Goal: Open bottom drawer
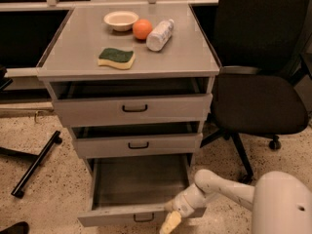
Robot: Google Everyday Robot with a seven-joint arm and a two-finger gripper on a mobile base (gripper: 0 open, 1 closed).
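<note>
The grey three-drawer cabinet (126, 57) stands in the middle. Its bottom drawer (134, 186) is pulled far out, and its empty inside shows. The drawer's front panel (112, 217) lies near the lower edge of the view, with a small black loop handle (143, 219) at its centre. My white arm (222, 190) reaches in from the lower right. My gripper (170, 222) with cream fingertips sits at the right part of the front panel, just right of the handle.
The top drawer (132, 109) and middle drawer (138, 144) stand slightly out. A bowl (121, 20), an orange (142, 29), a bottle (160, 34) and a sponge (116, 58) lie on top. A black office chair (258, 99) stands at the right, and a black bar (36, 163) lies on the floor at the left.
</note>
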